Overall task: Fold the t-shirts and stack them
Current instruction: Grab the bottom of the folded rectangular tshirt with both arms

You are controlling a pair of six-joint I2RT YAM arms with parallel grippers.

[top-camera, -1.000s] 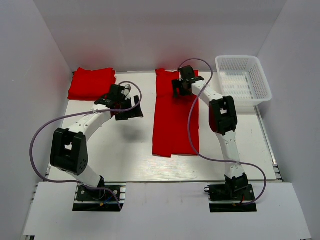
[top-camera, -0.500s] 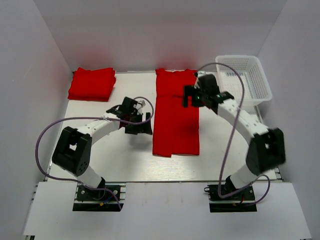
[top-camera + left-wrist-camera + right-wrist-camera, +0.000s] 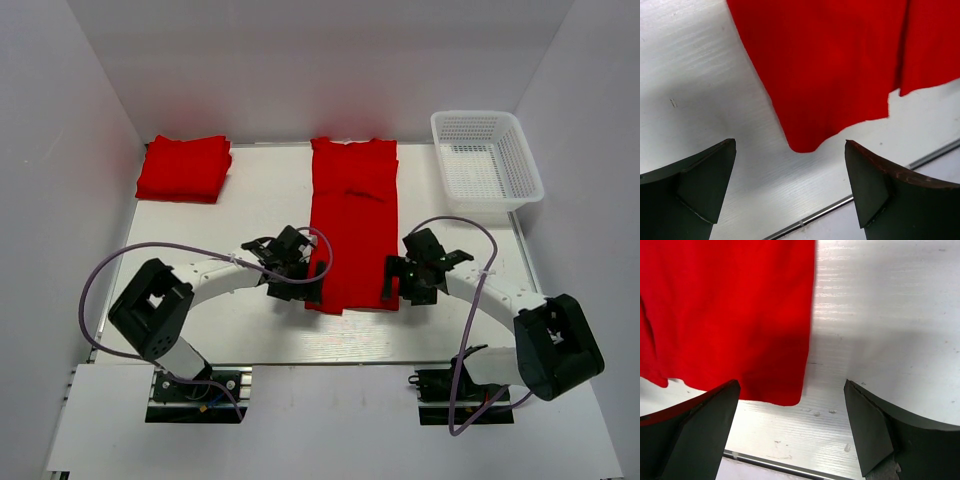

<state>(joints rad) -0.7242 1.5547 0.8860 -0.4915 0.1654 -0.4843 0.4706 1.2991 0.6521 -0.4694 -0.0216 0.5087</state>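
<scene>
Overhead view of a white desk [image 3: 240, 200] enclosed by white walls, with two robot arms bolted at its near edge.

A long t-shirt [image 3: 350, 200], bright red, lies flat in the middle of the desk. It is folded into a narrow strip running from the far edge toward the arms.

A folded pile [image 3: 184, 168] of the same red cloth sits in the far left corner, well apart from the strip. How many shirts it holds cannot be told.

A white mesh basket [image 3: 487, 160] stands in the far right corner.

Both arms bend low and reach inward to the near end of the strip. The left pincer [image 3: 305, 285] is at the strip's near left corner, and the right pincer [image 3: 398, 285] is at its near right corner.

In the left wrist view, the two dark fingers [image 3: 695, 185] stand wide apart. The rounded red corner lies on the desk between them, clear of both, and a slit shows further right where two layers of cloth meet.

In the right wrist view the fingers [image 3: 880, 425] are likewise spread wide, with the squarer red corner lying flat between them and shadow falling across it.

Both pincers are released and grasp nothing. Whether their tips touch the desk cannot be told
</scene>
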